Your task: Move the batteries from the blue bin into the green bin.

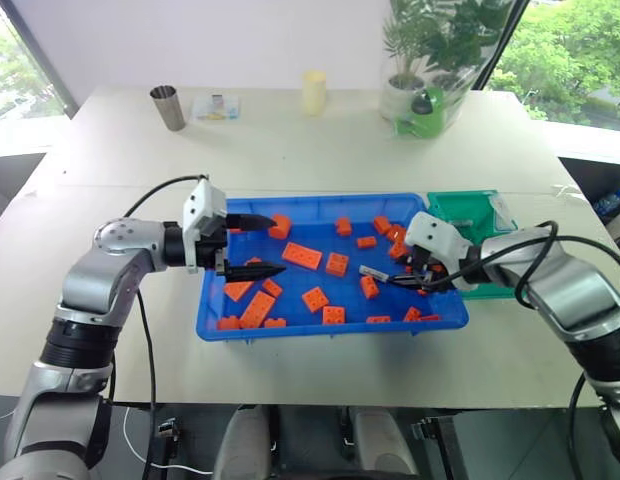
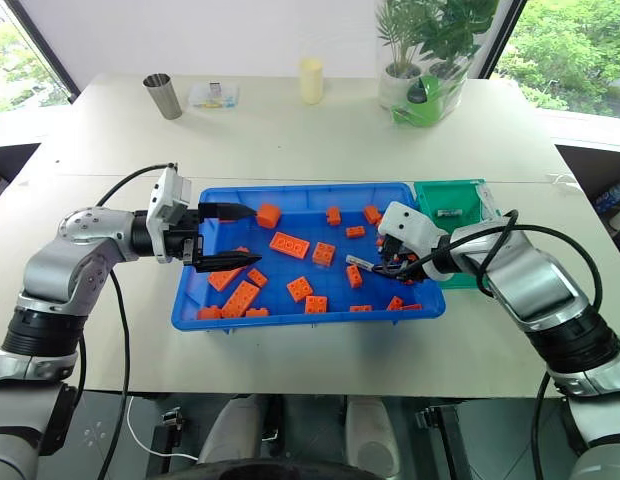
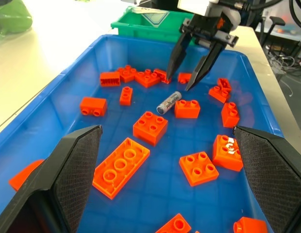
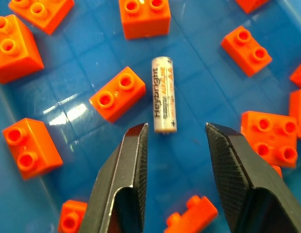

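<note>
Left arm reaching in from the left, forearm bent inward, left gripper (image 1: 252,245) held level and pointing right, its two black fingers spread wide, nothing between them. Right arm bent in from the right, wrist angled downward, right gripper (image 3: 189,80) pointing down and inward, fingers (image 4: 125,182) parted, tips clear of contact.

Blue bin (image 1: 215,300): bright blue, faint grid on floor. Bricks (image 1: 302,256): orange, studded. Battery (image 4: 163,94): silver-white, orange and grey lettering. Green bin (image 1: 460,205): green, pale label card. Right gripper (image 4: 175,141): black fingers, fine cross-hatch pads. Left gripper (image 1: 258,245): black fingers, white housing. Tabletop (image 1: 290,140): off-white.
</note>
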